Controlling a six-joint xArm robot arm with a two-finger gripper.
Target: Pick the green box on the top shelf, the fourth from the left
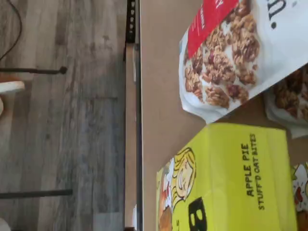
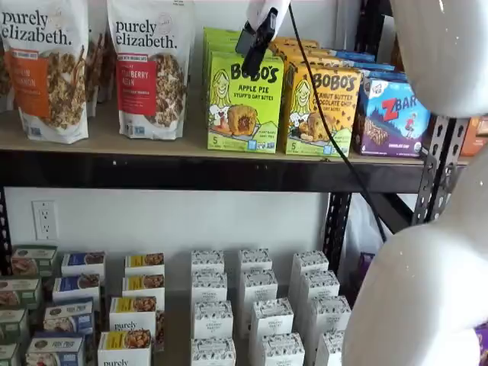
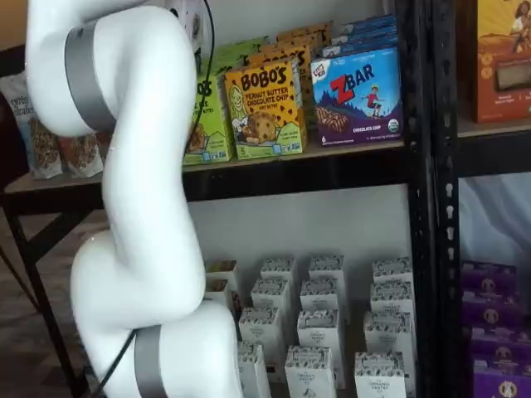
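The green box (image 2: 245,102) is positioned upright at the front of the top shelf (image 2: 191,169), directly below the gripper (image 2: 258,38), with its long axis vertical. Finger spacing cannot be determined. In the other shelf view the gripper is hidden; the wrist view shows the carton's top face
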